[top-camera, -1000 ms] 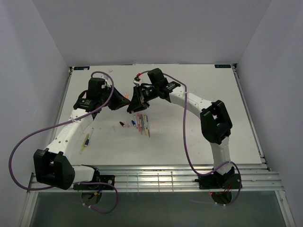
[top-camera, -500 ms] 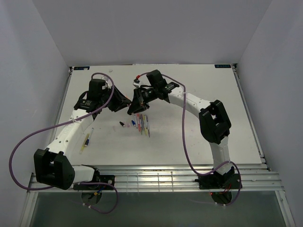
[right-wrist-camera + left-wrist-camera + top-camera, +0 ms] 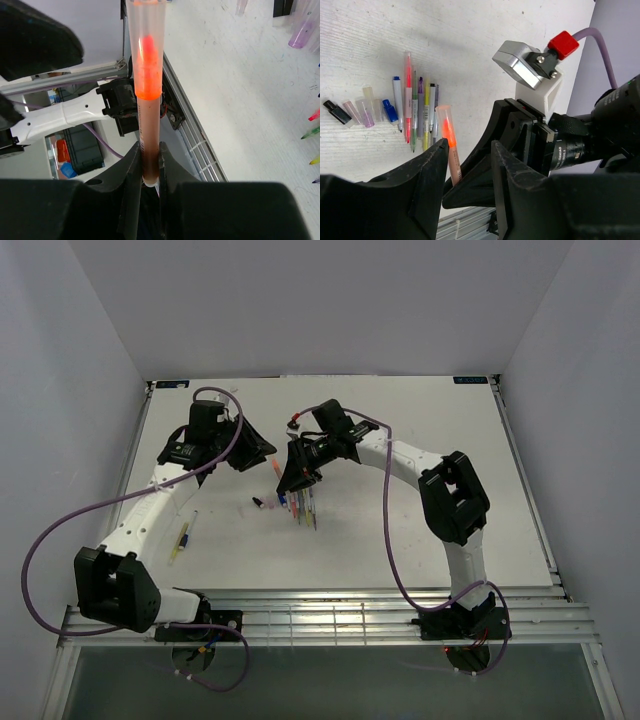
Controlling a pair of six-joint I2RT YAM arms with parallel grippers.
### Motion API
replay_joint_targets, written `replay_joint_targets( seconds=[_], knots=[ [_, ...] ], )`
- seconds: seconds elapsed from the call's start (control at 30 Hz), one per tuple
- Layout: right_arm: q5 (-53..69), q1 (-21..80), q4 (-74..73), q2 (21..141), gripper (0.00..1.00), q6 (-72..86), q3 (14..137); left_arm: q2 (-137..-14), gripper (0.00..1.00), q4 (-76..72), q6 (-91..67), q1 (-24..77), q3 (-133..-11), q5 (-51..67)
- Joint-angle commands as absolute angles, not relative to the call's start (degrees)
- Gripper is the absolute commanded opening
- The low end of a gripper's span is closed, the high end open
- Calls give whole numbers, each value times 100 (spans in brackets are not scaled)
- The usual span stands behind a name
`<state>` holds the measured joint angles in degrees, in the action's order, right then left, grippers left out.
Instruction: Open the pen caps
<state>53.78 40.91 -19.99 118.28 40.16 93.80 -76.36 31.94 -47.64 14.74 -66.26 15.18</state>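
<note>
My right gripper (image 3: 148, 152) is shut on the brown barrel of an orange pen (image 3: 148, 115), which still wears its long clear cap (image 3: 146, 30) over the orange tip. In the left wrist view the same pen (image 3: 451, 155) rises just beside my left gripper (image 3: 469, 147), whose jaws stand open and apart from the cap. From above, the left gripper (image 3: 262, 453) and right gripper (image 3: 290, 476) hover close together over the table. Several pens (image 3: 417, 112) lie in a row below, with loose pen caps (image 3: 362, 107) to their left.
A yellow pen and a white-and-blue pen (image 3: 183, 538) lie side by side near the left arm. The row of pens (image 3: 303, 508) and small caps (image 3: 265, 504) sit mid-table under the right gripper. White walls enclose the table, and a metal rail (image 3: 330, 605) runs along the near edge.
My left gripper has opened and drawn back a little from the pen's cap. The right gripper has shut tighter on the pen and shifted slightly nearer and right with it.
</note>
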Motion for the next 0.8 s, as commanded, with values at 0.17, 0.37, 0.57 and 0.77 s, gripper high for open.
replay_joint_targets(
  seconds=[0.17, 0.37, 0.57, 0.77],
  knots=[
    [5572, 4104, -1811, 11505, 8, 4087, 9659, -7585, 49, 3199, -4702, 1485, -6539, 1529],
    [5590, 4122, -1758, 11487, 8, 4140, 9668, -7760, 50, 3226, -4641, 1485, -6627, 1529],
    [5625, 4175, -1688, 11470, 8, 4192, 9703, -8006, 50, 3296, -4605, 1485, -6890, 1503],
    [5660, 4219, -1661, 11505, 8, 4236, 9747, -8112, 50, 3305, -4579, 1485, -6987, 1538]
  ],
)
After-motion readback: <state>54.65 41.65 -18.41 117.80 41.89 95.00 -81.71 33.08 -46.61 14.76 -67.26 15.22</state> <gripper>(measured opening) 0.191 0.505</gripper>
